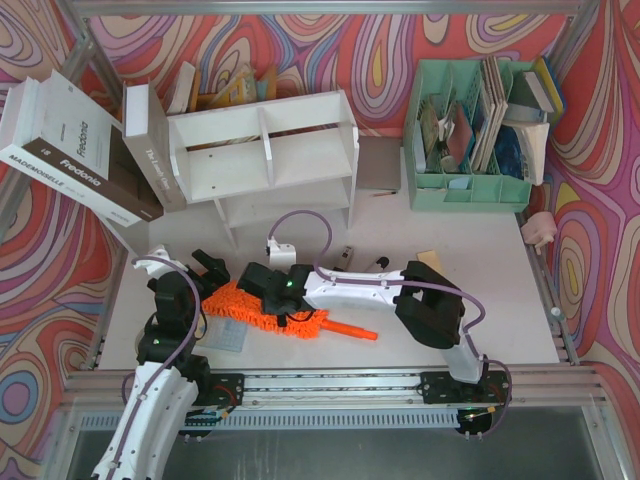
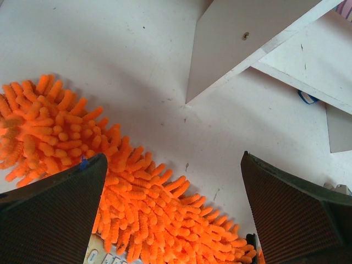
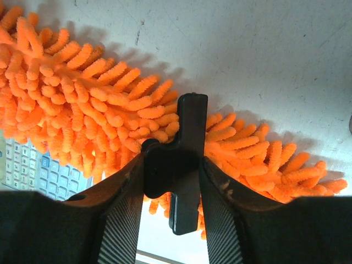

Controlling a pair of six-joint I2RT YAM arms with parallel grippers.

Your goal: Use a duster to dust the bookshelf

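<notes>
Overhead view. The duster (image 1: 262,305) lies slantwise on the white table (image 1: 470,300), in front of the bookshelf (image 1: 265,160) and apart from it. Its fluffy orange head points left and its thin handle (image 1: 350,330) points right, toward the near edge. The bookshelf stands at the back of the table, with large books (image 1: 75,150) leaning at its left end and a green file organiser (image 1: 465,185) well to its right.

Right arm. The right gripper (image 1: 283,292) reaches across the table and sits on the middle of the duster's head. In the right wrist view its two fingers (image 3: 124,214) stand on either side of a black plastic piece (image 3: 184,165) standing among the orange fibres, and the jaws are still closing on the duster. A pale keypad (image 3: 38,170) shows under the fibres' edge.

Left arm. The left gripper (image 1: 207,268) hangs over the left end of the duster with its jaws spread wide and nothing between them. In its wrist view the orange fibres (image 2: 137,192) lie below the fingers (image 2: 60,209), and a corner of the bookshelf (image 2: 247,33) shows beyond.
</notes>
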